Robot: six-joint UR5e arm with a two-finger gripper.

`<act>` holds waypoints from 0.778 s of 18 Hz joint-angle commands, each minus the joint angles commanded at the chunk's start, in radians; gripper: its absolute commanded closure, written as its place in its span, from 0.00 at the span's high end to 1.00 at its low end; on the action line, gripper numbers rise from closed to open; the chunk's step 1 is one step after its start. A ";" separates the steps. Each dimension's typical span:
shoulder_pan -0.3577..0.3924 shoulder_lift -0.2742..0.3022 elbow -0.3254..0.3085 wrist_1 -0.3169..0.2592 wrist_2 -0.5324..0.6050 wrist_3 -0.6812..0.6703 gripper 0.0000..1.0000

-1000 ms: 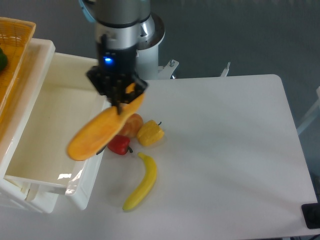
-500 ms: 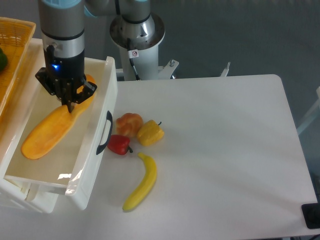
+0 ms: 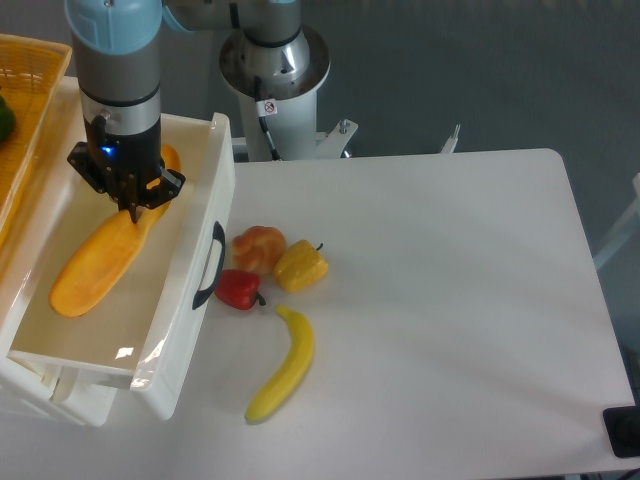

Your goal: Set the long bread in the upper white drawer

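Observation:
The long bread (image 3: 100,260) is a smooth orange-yellow loaf, lying at a slant inside the upper white drawer (image 3: 180,300). My gripper (image 3: 131,208) is over the drawer and shut on the loaf near its middle. The loaf's lower left end points toward the drawer's front left. Whether the loaf rests on the drawer floor or hangs just above it I cannot tell. The drawer stands pulled out at the table's left, its black handle (image 3: 210,265) facing the table.
Beside the drawer's front lie a peach-coloured fruit (image 3: 258,246), a yellow pepper (image 3: 300,266), a red pepper (image 3: 238,289) and a curved yellow banana (image 3: 284,363). A yellow wicker basket (image 3: 25,120) sits at the far left above the drawer. The robot base (image 3: 275,80) stands behind the table.
My gripper carried the long bread leftward from above the fruits, over the drawer's front panel, into the drawer. In the last half second it has sunk slightly lower.

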 joint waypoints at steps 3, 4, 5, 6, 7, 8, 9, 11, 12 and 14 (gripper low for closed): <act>0.008 0.000 0.001 0.000 0.009 0.025 1.00; 0.008 0.000 0.001 -0.002 0.021 0.025 1.00; 0.009 0.000 0.001 -0.003 0.028 0.025 1.00; 0.009 0.000 0.001 -0.003 0.026 0.025 1.00; 0.011 0.000 0.001 -0.002 0.026 0.025 1.00; 0.012 0.002 0.003 -0.002 0.025 0.025 1.00; 0.011 0.002 0.006 -0.002 0.025 0.026 1.00; 0.020 0.003 0.014 -0.002 0.022 0.025 1.00; 0.028 0.005 0.018 -0.002 0.020 0.026 1.00; 0.058 0.017 0.029 0.005 0.020 0.031 1.00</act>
